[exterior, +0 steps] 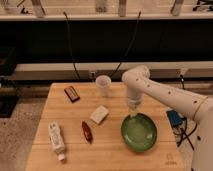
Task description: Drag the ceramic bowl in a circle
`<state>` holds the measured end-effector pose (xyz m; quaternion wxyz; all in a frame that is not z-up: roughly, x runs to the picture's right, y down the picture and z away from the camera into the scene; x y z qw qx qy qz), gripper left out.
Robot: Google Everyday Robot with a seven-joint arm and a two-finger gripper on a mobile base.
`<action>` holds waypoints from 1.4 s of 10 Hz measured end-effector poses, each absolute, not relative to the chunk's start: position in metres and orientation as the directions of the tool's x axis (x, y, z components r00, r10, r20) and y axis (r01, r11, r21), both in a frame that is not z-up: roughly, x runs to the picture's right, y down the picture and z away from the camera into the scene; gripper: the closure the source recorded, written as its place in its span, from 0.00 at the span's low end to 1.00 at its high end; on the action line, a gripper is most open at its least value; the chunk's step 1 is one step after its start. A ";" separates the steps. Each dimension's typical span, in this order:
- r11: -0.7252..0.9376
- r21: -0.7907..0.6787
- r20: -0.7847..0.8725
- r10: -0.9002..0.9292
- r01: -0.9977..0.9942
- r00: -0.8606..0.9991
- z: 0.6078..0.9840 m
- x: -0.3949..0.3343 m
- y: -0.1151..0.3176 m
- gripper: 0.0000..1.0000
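Observation:
The ceramic bowl [139, 132] is wide, shallow and glossy green. It sits on the right part of the wooden table [75, 155]. My white arm comes in from the right and bends down over the table. My gripper [133, 114] points straight down at the bowl's far rim, touching or just above it. The bowl's far edge is partly hidden behind the gripper.
A translucent white cup [103, 85] stands at the back middle. A small brown packet [72, 93] lies at the back left. A white sponge-like block [99, 114], a red item [87, 131] and a white bottle [56, 140] lie on the left half.

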<state>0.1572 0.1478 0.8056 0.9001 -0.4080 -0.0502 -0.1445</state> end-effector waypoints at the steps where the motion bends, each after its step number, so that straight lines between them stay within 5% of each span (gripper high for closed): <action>1: 0.624 -0.720 0.209 -0.221 0.303 0.953 0.806 0.157 0.148 1.00; 14: 0.609 -0.723 0.218 -0.246 0.326 0.944 0.806 0.154 0.150 1.00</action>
